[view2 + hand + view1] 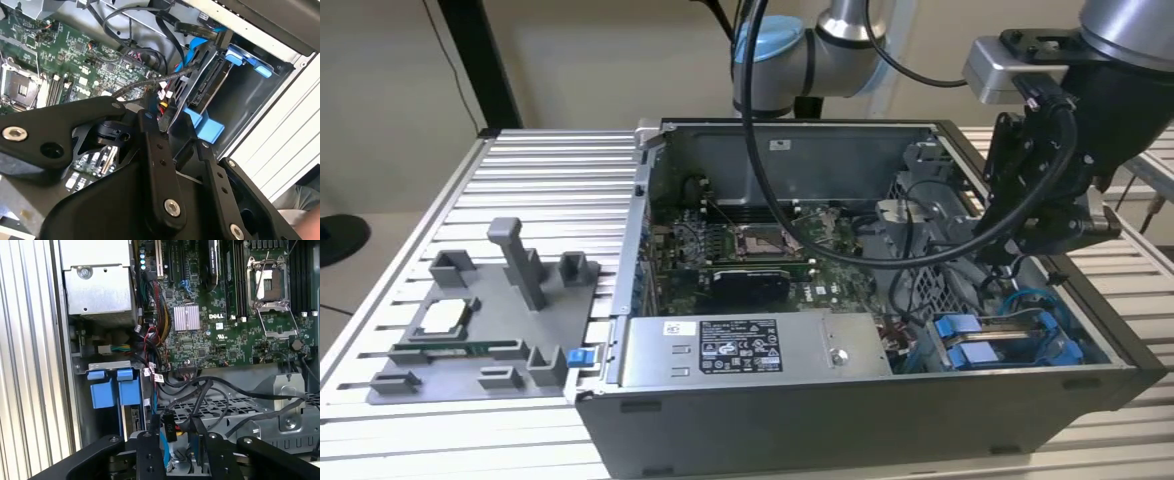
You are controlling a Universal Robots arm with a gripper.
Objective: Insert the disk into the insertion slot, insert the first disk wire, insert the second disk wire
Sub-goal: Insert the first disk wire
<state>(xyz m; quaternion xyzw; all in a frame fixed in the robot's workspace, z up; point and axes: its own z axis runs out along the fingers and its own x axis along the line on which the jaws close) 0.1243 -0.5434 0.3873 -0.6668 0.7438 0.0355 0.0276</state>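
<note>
While my pincer (1025, 250) sits open over the cables (165, 119), exterior view puts disk (994, 340) at its 6 o'clock, long axis 9-to-3.

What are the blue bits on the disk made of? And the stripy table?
The blue frame looks like plastic: bright, smooth colour and moulded tabs. The table looks like bare metal, probably aluminium: silvery, matte, with long ribbed slats.

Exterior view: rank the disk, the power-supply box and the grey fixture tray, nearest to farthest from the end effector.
1. Disk, close by the end effector.
2. Power-supply box, along the case front.
3. Grey fixture tray, outside the case, exterior view's left.
</note>
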